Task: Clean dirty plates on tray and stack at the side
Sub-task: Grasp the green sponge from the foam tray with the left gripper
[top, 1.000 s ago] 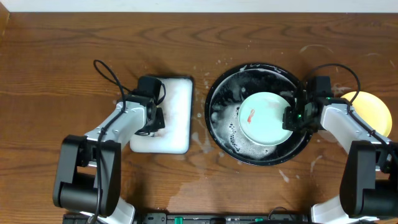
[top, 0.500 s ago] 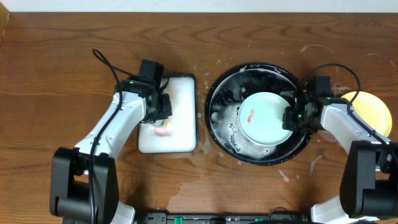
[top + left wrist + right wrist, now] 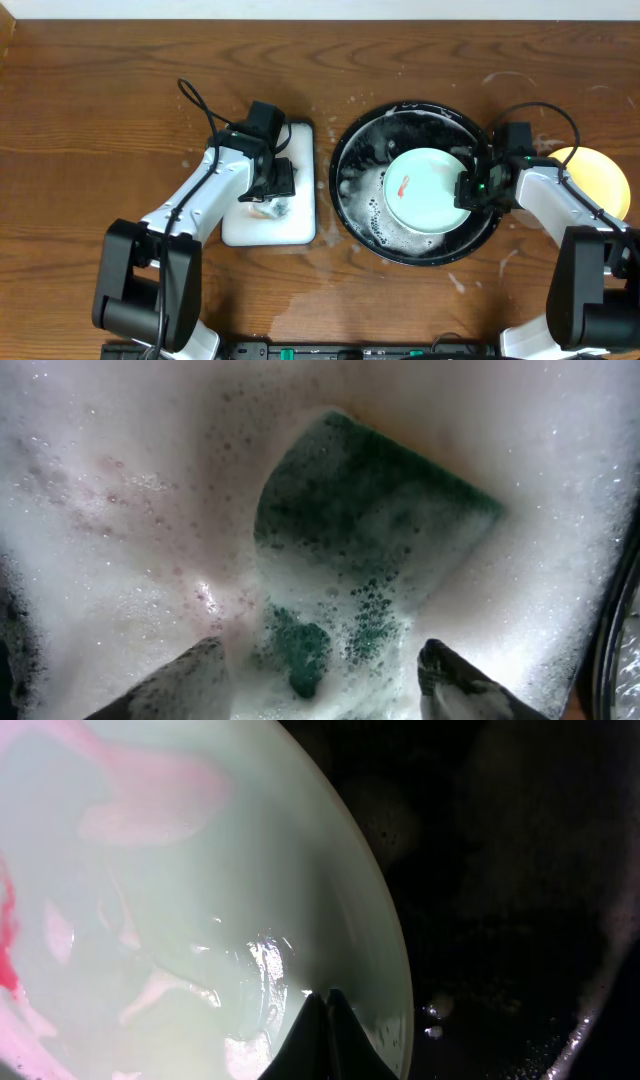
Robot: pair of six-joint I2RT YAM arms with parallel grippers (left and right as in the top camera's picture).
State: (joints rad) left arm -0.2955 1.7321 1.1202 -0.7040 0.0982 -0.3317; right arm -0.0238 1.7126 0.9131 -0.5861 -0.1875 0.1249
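Observation:
A pale mint plate (image 3: 428, 190) with a red smear (image 3: 403, 186) lies in the soapy black tray (image 3: 352, 170). My right gripper (image 3: 468, 190) is shut, its tips (image 3: 325, 1020) touching the plate (image 3: 150, 900) just inside its right rim. A yellow plate (image 3: 597, 180) sits on the table at the far right, partly behind the right arm. My left gripper (image 3: 276, 186) hangs open over the white foam tray (image 3: 296, 225). Its fingers (image 3: 190, 682) stand either side of the near end of a green sponge (image 3: 370, 520) lying in the suds, not closed on it.
Foam and water cover the black tray's floor (image 3: 500, 870). Splashes and a wet patch (image 3: 305, 295) mark the wooden table in front of both trays. Black cables loop behind each arm.
My left gripper has moved right across the foam tray and opened, leaving the sponge in the suds. The foam tray slid slightly right. The right arm and mint plate have not moved.

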